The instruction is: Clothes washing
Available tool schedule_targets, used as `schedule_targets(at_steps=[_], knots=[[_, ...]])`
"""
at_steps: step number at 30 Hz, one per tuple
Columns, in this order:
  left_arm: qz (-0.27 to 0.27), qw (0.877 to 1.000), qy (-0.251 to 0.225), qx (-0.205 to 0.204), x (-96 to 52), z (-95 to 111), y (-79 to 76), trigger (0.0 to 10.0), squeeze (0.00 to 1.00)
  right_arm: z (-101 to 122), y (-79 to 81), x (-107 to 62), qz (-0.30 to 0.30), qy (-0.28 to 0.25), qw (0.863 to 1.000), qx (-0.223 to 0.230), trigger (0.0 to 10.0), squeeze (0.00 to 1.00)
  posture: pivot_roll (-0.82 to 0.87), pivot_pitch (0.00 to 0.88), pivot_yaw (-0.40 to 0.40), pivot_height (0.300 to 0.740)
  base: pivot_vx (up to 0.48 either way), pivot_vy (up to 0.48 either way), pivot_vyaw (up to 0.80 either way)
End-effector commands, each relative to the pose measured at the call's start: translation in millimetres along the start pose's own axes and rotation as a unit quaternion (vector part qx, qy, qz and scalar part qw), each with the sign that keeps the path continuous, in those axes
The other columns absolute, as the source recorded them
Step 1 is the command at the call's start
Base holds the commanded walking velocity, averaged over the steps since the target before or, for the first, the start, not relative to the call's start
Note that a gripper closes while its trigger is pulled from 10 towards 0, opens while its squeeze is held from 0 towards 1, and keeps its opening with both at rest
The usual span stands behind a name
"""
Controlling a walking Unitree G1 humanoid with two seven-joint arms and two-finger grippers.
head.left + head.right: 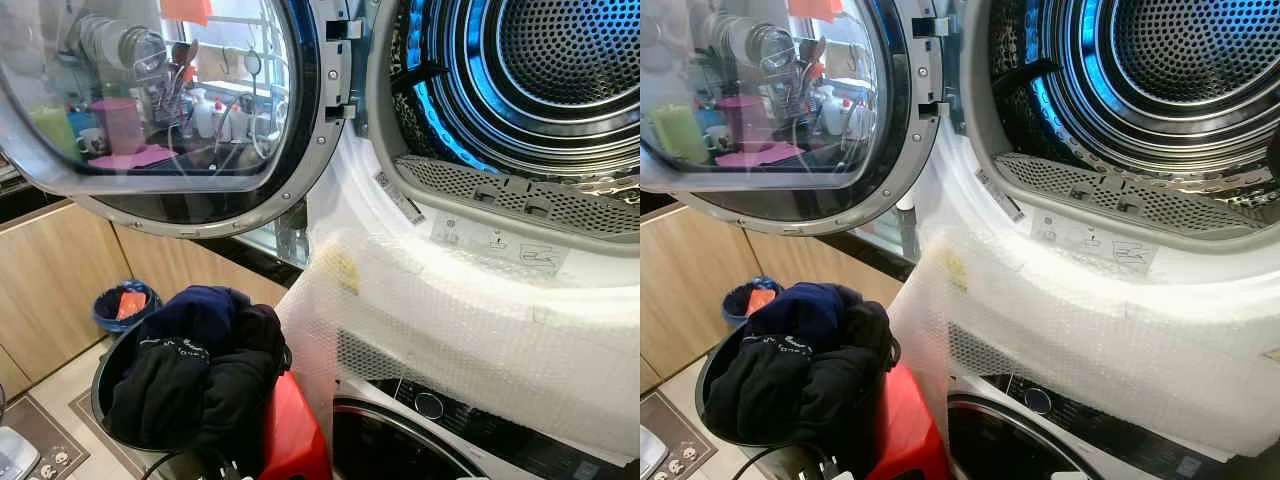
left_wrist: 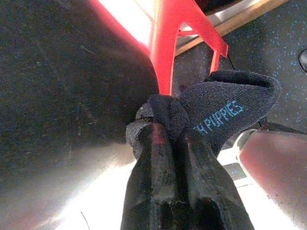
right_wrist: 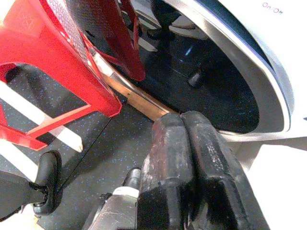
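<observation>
Up high, we see the round silver drum of the top machine, with its big glass door swung wide. Beside it, a black round basket full of dark clothes sits next to a red plastic stool. Our left hand hangs low by the stool and pinches a dark sock with blue letters tight. Our right hand is squeezed together with nothing in it, near the lower machine's dark round door.
</observation>
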State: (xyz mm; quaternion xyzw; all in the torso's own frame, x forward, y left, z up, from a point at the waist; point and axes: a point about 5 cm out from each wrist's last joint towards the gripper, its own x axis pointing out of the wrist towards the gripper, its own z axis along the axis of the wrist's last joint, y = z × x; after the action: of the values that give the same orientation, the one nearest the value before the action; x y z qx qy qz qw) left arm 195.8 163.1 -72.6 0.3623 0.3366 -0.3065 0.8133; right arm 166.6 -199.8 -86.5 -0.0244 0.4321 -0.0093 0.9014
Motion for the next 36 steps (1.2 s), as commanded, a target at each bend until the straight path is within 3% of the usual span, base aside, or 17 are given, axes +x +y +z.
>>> schedule_targets(at_steps=[1, 18, 29, 36], knots=[[0.004, 1.000, 0.001, 0.008, -1.2, -2, 6.6, 10.0, 0.00, 1, -1.8, -0.2, -0.002, -0.005, 1.000, 0.003, 10.0, 0.00, 0.07, 0.000, -0.028, 0.740, 0.000, 0.000, 0.00], [-0.006, 1.000, 0.002, -0.001, -0.6, -2, -1.7, 10.0, 0.00, -2, -3.5, -1.5, -0.002, -0.003, 1.000, 0.001, 10.0, 0.00, 0.07, 0.000, -0.033, 0.740, 0.000, 0.000, 0.00], [-0.043, 0.998, -0.034, -0.007, 10.8, 31, -8.7, 10.0, 0.00, -6, -7.6, -3.8, -0.002, -0.008, 1.000, 0.001, 10.0, 0.00, 0.05, 0.000, -0.031, 0.740, 0.000, 0.000, 0.00], [-0.039, 0.997, -0.068, 0.014, 14.5, 50, -0.7, 10.0, 0.00, -10, -11.5, -6.3, -0.009, -0.015, 1.000, 0.013, 10.0, 0.00, 0.04, 0.000, -0.025, 0.740, 0.000, 0.000, 0.00]])
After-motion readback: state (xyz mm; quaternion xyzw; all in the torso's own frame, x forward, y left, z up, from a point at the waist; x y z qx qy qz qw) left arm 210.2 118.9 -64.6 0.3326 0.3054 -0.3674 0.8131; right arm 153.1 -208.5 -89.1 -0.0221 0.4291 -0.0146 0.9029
